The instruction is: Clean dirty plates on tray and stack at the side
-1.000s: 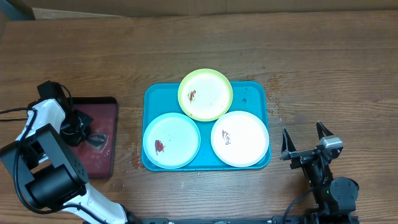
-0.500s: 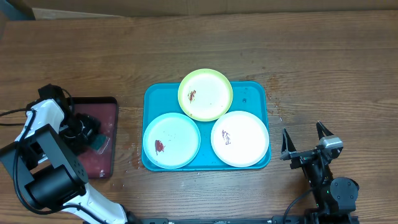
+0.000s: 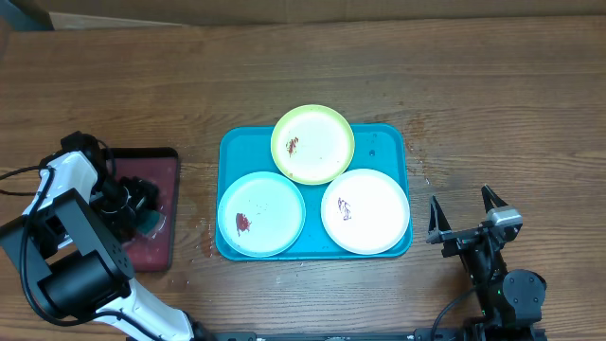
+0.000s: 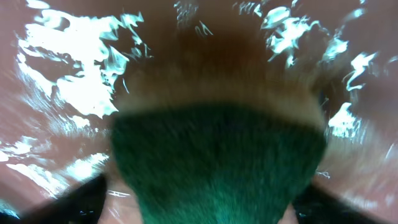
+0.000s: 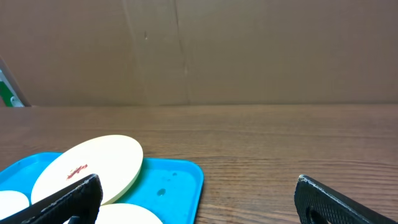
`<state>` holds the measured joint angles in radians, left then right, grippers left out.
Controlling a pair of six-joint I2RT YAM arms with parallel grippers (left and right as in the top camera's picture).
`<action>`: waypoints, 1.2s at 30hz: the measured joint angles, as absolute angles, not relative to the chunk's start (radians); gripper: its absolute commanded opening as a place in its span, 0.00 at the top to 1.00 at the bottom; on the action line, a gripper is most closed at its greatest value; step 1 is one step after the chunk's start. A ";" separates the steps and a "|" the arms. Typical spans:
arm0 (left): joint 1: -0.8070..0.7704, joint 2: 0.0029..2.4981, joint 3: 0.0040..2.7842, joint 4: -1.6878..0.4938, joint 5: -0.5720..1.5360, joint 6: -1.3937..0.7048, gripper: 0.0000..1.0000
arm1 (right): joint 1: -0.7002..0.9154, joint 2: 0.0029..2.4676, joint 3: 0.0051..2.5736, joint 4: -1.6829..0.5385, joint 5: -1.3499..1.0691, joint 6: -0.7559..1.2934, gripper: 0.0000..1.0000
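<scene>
Plates crowd tray, yellow-green overhanging far rim; left jaws wide around sponge; right jaws wide, empty.

Left end effector: jaws closed together one second ago, partly parted half a second ago, now spread wide. Shifted slightly further in over the dark red tray, away from its outer edge. Green sponge not made out one second ago; seen half a second ago just past the end effector tip; now lying directly at the tip, a touch nearer the tray's front edge. In the wrist view, sponge sits between the two dark fingers, one at each side. Contact with the sponge not resolvable; view blurred.
</scene>
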<state>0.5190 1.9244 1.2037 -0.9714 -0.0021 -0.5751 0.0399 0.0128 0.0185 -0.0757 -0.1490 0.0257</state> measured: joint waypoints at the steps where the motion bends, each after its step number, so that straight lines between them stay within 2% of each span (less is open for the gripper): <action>1: 0.519 1.924 1.204 -0.981 0.013 -0.573 0.00 | 0.040 0.013 0.019 -0.076 -0.148 0.025 0.00; 4: 0.519 1.929 1.202 -1.005 0.056 -0.573 0.01 | 0.040 0.013 0.019 -0.076 -0.148 0.026 0.00; 6: 0.519 1.932 1.201 -1.015 0.079 -0.573 0.20 | 0.040 0.013 0.019 -0.076 -0.149 0.026 0.00; 9: 0.519 1.933 1.197 -1.023 0.097 -0.570 0.60 | 0.040 0.013 0.019 -0.076 -0.148 0.026 0.00; 10: 0.519 1.934 1.196 -1.025 0.100 -0.574 0.67 | 0.040 0.013 0.019 -0.076 -0.148 0.025 0.00; 11: 0.519 1.934 1.195 -1.026 0.102 -0.573 0.79 | 0.040 0.013 0.019 -0.076 -0.148 0.025 0.00; 14: 0.519 1.936 1.195 -1.024 0.105 -0.571 0.96 | 0.039 0.013 0.019 -0.076 -0.149 0.026 0.00; 18: 0.519 1.936 1.195 -1.020 0.110 -0.573 0.96 | 0.040 0.013 0.019 -0.076 -0.148 0.025 0.00; 19: 0.519 1.936 1.195 -1.018 0.110 -0.573 0.93 | 0.040 0.013 0.019 -0.075 -0.148 0.025 0.00; 20: 0.519 1.936 1.195 -1.017 0.110 -0.573 0.78 | 0.040 0.013 0.019 -0.076 -0.148 0.025 0.00; 21: 0.519 1.936 1.195 -1.016 0.110 -0.573 0.37 | 0.040 0.013 0.019 -0.076 -0.149 0.025 0.00; 22: 0.519 1.936 1.194 -1.008 0.110 -0.575 0.05 | 0.039 0.013 0.019 -0.076 -0.149 0.026 0.00; 23: 0.519 1.936 1.193 -1.002 0.110 -0.573 0.00 | 0.040 0.013 0.019 -0.076 -0.149 0.026 0.00; 34: 0.517 1.926 1.201 -0.859 0.003 -0.576 0.02 | 0.040 0.013 0.019 -0.076 -0.149 0.025 0.00; 35: 0.517 1.926 1.201 -0.852 -0.001 -0.576 0.22 | 0.040 0.013 0.019 -0.076 -0.148 0.026 0.00; 36: 0.517 1.925 1.201 -0.847 -0.003 -0.575 0.34 | 0.040 0.013 0.019 -0.076 -0.148 0.025 0.00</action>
